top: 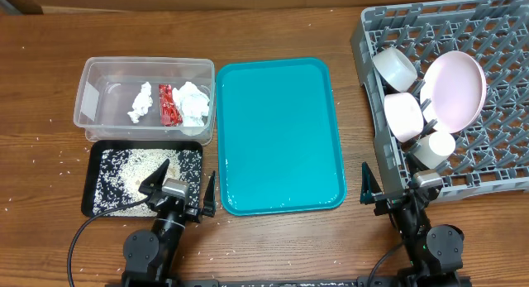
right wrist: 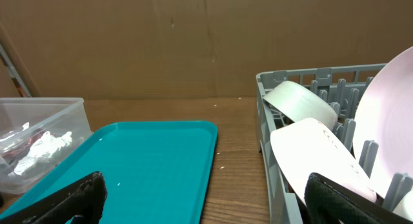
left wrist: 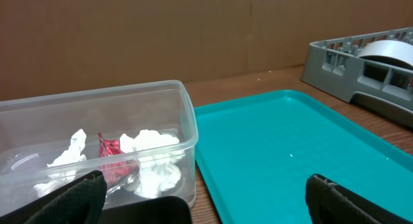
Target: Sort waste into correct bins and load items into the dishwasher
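The clear tub [top: 91,88] holds the red wrapper [top: 169,103] and white tissue wads [top: 193,103]. The black tray [top: 88,188] in front of it holds rice-like grains [top: 132,167]. The grey dish rack [top: 496,39] at the right holds the white-pinkish plate [top: 453,87], two bowls [top: 394,68] [top: 403,116] on their sides and a small white cup-like piece [top: 434,146]. No chopsticks show. My left gripper [top: 178,186] [left wrist: 203,198] is open and empty at the black tray's front edge. My right gripper [top: 388,188] [right wrist: 203,198] is open and empty by the rack's front left corner.
A large teal serving tray [top: 279,134] lies between the bins and the rack, with nothing on it but a few grains. Stray grains [top: 50,155] are scattered on the wooden table at the left. A brown cardboard wall stands behind the table.
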Tool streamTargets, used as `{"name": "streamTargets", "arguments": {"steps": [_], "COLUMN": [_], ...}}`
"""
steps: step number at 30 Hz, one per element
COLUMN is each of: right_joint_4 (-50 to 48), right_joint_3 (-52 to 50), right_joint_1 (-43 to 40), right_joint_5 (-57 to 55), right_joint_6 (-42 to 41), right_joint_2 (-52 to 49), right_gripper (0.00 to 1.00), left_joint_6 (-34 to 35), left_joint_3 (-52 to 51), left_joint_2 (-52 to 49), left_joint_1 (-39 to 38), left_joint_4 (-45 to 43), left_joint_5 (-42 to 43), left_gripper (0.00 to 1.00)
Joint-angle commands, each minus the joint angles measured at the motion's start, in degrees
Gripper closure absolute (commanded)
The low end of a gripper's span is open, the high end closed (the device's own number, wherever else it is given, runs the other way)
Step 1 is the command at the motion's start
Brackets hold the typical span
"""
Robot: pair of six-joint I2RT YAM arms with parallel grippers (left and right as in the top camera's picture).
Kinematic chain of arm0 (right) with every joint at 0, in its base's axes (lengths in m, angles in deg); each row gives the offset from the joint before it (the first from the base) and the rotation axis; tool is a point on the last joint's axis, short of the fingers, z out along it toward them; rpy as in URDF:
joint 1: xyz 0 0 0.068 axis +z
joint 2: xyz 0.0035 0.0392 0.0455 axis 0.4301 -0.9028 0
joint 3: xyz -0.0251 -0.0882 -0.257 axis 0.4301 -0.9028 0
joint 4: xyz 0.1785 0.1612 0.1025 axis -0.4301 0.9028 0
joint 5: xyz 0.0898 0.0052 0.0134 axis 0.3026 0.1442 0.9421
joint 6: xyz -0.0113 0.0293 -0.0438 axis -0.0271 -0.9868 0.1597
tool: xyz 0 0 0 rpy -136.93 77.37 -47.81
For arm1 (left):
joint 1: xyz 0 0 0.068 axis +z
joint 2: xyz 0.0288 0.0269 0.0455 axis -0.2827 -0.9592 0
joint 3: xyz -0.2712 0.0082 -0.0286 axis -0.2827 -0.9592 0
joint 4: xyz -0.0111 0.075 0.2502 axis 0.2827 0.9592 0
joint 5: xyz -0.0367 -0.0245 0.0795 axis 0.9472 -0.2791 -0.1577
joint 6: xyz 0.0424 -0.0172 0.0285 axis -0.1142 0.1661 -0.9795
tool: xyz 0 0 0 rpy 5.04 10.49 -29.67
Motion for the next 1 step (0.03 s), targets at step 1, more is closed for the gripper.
{"name": "streamTargets", "arguments": {"steps": [1], "right_joint_4": [-0.2], "right_joint_3": [-0.6], "right_joint_1": [-0.2], "right_joint_5": [0.1], "right_joint_6": [-0.2], "right_joint_2": [0.7], "right_gripper": [0.00], "left_joint_6": [-0.9], "left_joint_3": [-0.3], "left_joint_2": [0.6], "left_joint_1": [0.3], "left_joint_4": [-0.1], "left_joint_5": [0.0], "left_gripper": [0.00]}}
